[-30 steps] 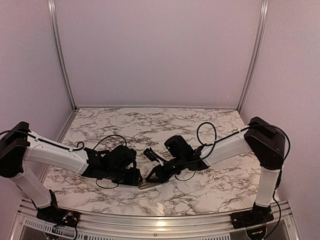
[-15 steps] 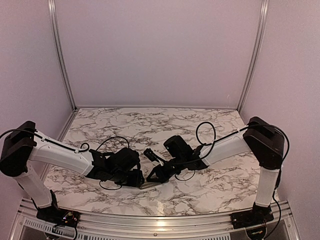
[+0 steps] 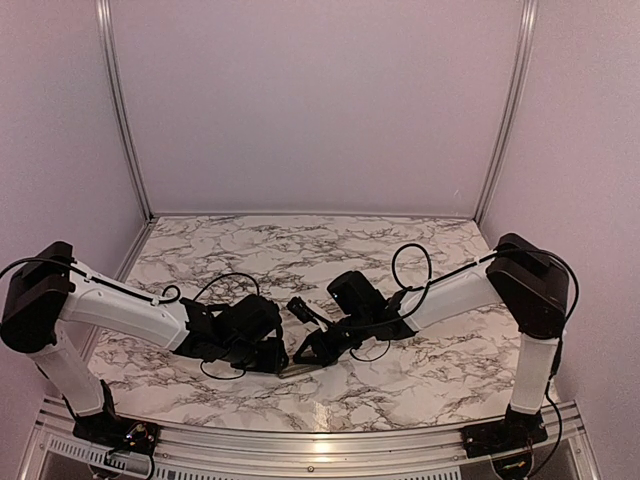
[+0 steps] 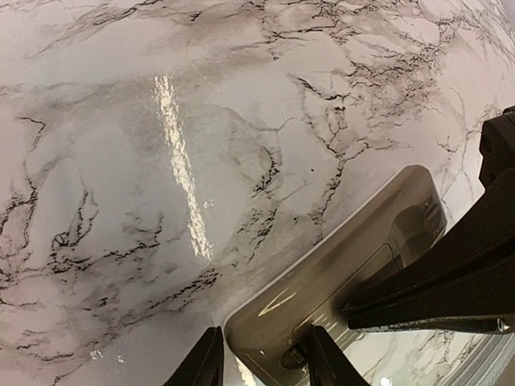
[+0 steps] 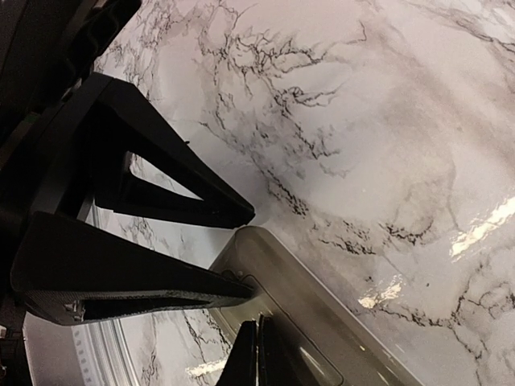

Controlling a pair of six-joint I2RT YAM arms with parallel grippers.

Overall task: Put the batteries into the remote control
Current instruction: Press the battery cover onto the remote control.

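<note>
The remote control lies on the marble with its greyish back up, and its battery cover looks closed. In the top view only a sliver of the remote control shows between the two grippers. My left gripper is open and straddles a corner of the remote's end: one finger sits off its edge, the other over the cover latch. My right gripper is shut with nothing held, its tips over the remote's back. The left gripper's fingers show as black wedges there. No batteries are in view.
Both arms meet low over the marble table near its front middle. A loose black cable loops above the right arm. Walls with metal posts close off the back and sides.
The left arm has slid a little to the right, bringing its gripper closer onto the remote's end. The right gripper and the remote have stayed put.
</note>
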